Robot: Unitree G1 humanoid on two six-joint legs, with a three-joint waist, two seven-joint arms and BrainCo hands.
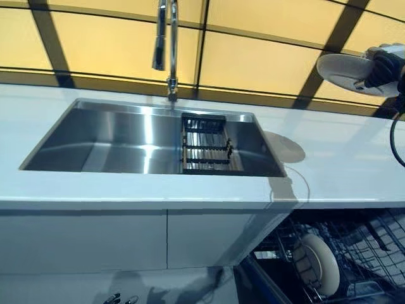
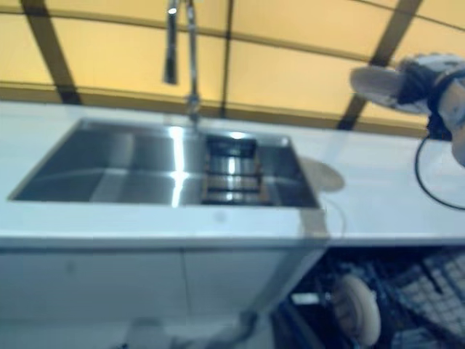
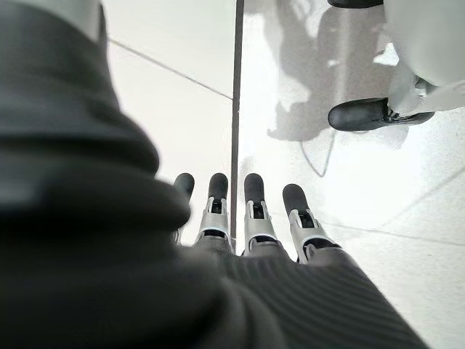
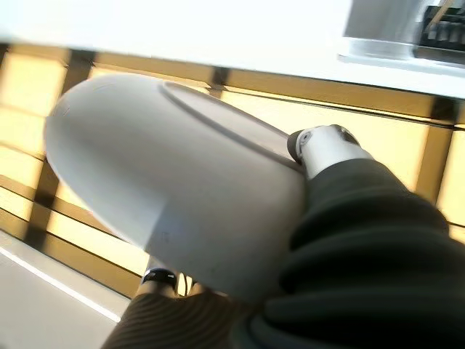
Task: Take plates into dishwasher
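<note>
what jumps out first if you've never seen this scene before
The right hand holds a white plate in the air above the white counter, right of the steel sink. Below the counter at the right, the open dishwasher rack already has one plate standing in it. The left hand hangs low over the floor, fingers straight.

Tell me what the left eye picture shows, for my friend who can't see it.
The right robot hand holds a white plate up above the white counter. To its left are a steel sink and faucet; below, another plate stands in the open dishwasher rack.
</note>
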